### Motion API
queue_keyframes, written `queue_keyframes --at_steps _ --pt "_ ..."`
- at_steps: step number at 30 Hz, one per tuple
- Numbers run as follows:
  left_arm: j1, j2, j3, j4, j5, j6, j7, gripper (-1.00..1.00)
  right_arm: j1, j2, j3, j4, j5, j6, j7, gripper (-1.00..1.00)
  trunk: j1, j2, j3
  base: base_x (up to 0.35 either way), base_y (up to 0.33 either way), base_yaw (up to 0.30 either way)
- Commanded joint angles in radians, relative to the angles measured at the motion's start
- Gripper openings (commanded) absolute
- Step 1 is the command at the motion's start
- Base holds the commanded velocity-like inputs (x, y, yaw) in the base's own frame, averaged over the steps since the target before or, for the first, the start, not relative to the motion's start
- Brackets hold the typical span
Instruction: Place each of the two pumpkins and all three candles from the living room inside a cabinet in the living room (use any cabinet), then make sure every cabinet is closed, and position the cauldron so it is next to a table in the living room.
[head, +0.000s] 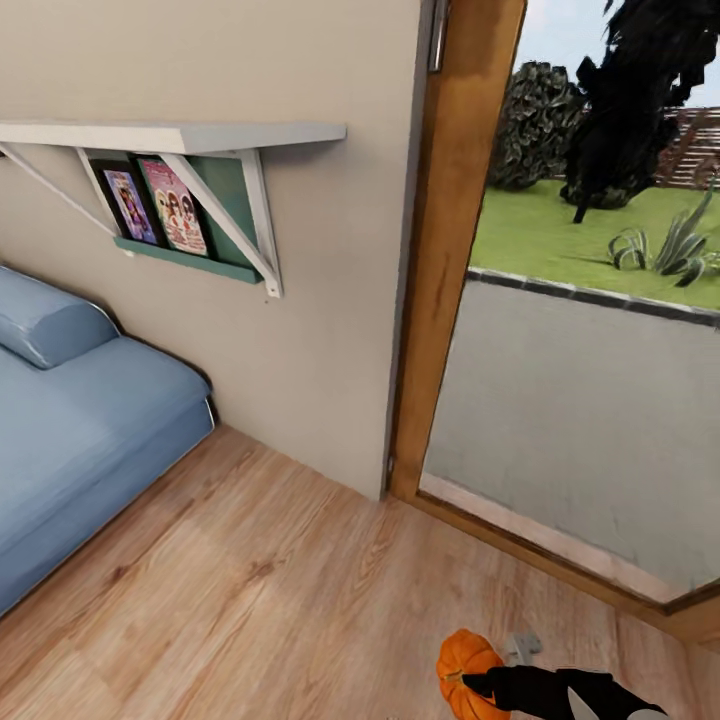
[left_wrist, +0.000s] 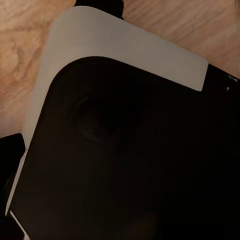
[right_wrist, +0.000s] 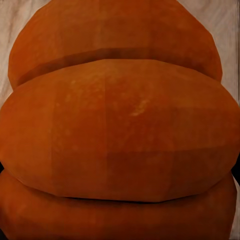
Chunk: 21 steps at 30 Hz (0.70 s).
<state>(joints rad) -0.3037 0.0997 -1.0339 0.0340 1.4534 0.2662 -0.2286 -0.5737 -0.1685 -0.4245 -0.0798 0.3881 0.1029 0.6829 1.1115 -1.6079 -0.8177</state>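
Ahead of you stands a beige wall (head: 300, 330), with a glazed door in a wooden frame (head: 450, 250) to its right looking out on a lawn; you are facing a corner, and no cabinet shows from here. Turn the base slowly to find that low dark-brown unit before you move off.

Along the left lies a blue sofa (head: 80, 440), and above it a white bracket shelf (head: 170, 135) with two picture books leaning beneath it. Give the sofa's corner room as you swing round.

Low at the head view's bottom edge, your right gripper (head: 480, 688) carries a pumpkin (head: 465, 665) above the wood floor (head: 250, 600); a dark finger lies across its orange side, and in the right wrist view its ribs (right_wrist: 120, 130) press close to the lens, so the jaws look clamped on it. Keep them so, and the arm tucked in, while you travel.

Your left wrist view looks onto the robot's own black-and-white body (left_wrist: 120, 150) over the floor; whether those jaws are apart or together you cannot tell.
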Motion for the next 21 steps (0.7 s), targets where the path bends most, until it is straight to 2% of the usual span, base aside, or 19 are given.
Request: queue_keyframes --at_steps 1,21 --pt "0.0 0.0 0.0 0.0 0.0 0.0 0.0 1.0 0.0 0.0 -0.001 0.0 0.0 0.0 0.0 -1.0 0.0 0.0 0.0 0.0 0.0 -0.283" --pt "0.0 0.0 0.0 0.0 0.001 -0.001 0.0 1.0 0.0 -0.001 0.0 0.034 0.0 -0.002 0.001 -1.0 0.0 0.0 -0.008 0.0 0.0 -0.283"
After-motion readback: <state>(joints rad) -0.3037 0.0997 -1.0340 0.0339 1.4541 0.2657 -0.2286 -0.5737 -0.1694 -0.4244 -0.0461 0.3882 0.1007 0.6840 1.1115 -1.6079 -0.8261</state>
